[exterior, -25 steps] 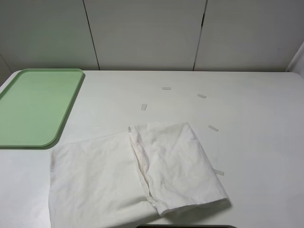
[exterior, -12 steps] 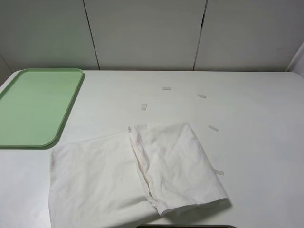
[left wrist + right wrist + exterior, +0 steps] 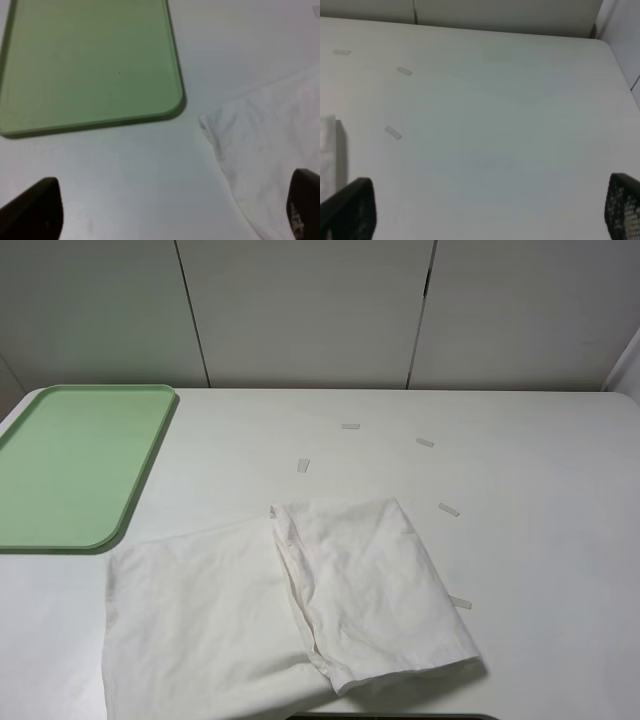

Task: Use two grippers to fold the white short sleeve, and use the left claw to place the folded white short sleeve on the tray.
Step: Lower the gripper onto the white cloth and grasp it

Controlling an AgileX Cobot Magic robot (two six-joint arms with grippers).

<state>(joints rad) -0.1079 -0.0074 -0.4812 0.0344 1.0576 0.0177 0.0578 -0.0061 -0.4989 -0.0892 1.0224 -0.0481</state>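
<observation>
The white short sleeve (image 3: 280,610) lies wrinkled on the white table near the front edge, with its right part folded over the rest. The light green tray (image 3: 70,465) sits empty at the far left. Neither gripper shows in the exterior high view. In the left wrist view the left gripper (image 3: 167,215) is open and empty above bare table, between the tray's corner (image 3: 90,60) and the shirt's corner (image 3: 270,150). In the right wrist view the right gripper (image 3: 485,210) is open and empty over bare table, with an edge of the shirt (image 3: 326,150) at the side.
Several small white tape strips (image 3: 448,509) lie on the table beyond and to the right of the shirt; some show in the right wrist view (image 3: 393,132). A white wall stands behind the table. A dark edge (image 3: 390,717) shows at the front.
</observation>
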